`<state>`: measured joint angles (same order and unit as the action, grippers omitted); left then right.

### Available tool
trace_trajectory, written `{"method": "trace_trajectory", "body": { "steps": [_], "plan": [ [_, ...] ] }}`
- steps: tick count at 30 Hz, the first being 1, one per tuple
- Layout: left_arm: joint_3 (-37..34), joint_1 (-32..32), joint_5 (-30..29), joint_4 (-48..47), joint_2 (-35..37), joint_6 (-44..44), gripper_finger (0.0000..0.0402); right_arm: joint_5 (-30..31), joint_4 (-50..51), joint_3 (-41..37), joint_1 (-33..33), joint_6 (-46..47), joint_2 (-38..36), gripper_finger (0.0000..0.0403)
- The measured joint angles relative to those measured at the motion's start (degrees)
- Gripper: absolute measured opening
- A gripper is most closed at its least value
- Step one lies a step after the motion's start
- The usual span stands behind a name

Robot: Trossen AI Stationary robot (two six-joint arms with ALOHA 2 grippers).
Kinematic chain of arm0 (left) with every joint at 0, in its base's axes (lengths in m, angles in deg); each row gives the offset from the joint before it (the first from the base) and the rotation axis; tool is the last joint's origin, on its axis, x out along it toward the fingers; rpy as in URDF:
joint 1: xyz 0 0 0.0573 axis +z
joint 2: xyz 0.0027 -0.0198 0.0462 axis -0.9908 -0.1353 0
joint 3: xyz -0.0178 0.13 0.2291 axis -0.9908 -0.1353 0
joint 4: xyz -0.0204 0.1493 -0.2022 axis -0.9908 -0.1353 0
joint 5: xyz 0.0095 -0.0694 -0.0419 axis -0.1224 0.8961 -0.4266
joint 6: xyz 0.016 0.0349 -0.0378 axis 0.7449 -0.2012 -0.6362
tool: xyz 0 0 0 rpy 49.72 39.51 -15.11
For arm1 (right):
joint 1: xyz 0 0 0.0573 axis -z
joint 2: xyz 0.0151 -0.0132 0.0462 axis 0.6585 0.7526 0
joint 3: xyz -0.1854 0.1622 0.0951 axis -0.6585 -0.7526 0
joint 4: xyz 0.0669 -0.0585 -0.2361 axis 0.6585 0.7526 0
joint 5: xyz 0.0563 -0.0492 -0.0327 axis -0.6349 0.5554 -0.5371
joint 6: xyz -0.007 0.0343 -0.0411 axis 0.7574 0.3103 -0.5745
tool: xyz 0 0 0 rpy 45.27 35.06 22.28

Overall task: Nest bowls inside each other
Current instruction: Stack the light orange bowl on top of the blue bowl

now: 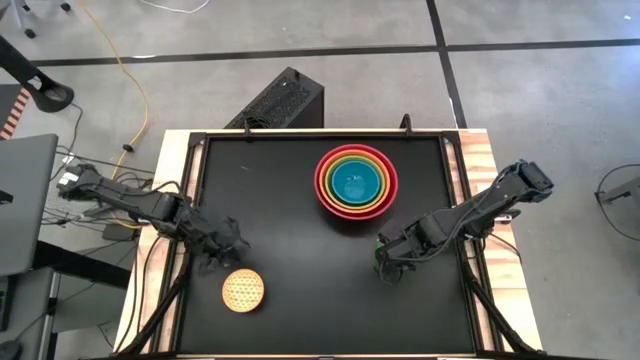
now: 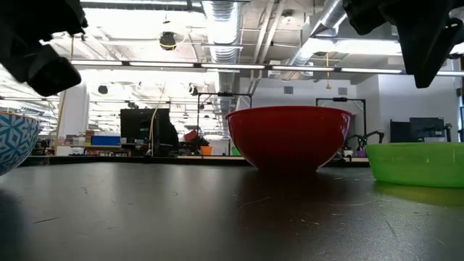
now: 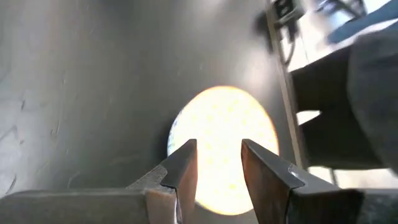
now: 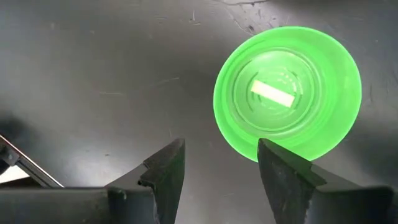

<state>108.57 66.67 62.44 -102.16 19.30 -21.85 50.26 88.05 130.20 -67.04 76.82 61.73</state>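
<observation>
Four nested bowls (image 1: 355, 182) stand at the far middle of the table: red outermost (image 2: 288, 138), then orange, lime green and teal blue. The dotted yellow bowl (image 1: 243, 290) sits upright near the front left; its blue-patterned outside (image 2: 14, 141) shows in the low view. My left gripper (image 1: 228, 252) hovers open just beyond and above it, and in the left wrist view the fingers (image 3: 217, 168) frame the bowl (image 3: 224, 134). The small bright green bowl (image 4: 287, 93) rests upright at the right (image 2: 417, 163). My right gripper (image 4: 221, 168) hangs open above the table beside it, pointing down.
The black table top (image 1: 300, 230) lies bare between the yellow bowl, the green bowl and the stack. Wooden side rails (image 1: 480, 160) border it. A black box (image 1: 285, 100) stands on the floor beyond the far edge.
</observation>
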Motion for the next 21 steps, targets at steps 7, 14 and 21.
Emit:
{"method": "trace_trajectory", "body": {
  "steps": [7, 14, 21],
  "plan": [
    [0.0, -8.6, -9.5, 0.7, -8.4, -1.1, 0.0112, -0.1, -0.1, 0.0, 1.2, -1.8, -0.7, 0.0217],
    [0.0, -10.0, -13.6, 4.5, -16.4, -2.5, 0.0112, -0.4, 0.0, 0.0, 1.2, -5.5, -0.7, 0.0217],
    [0.0, -10.6, -14.1, 5.4, -21.0, -1.9, 0.0112, -0.4, 0.1, 0.0, 1.2, -7.6, -0.7, 0.0217]
  ]
}}
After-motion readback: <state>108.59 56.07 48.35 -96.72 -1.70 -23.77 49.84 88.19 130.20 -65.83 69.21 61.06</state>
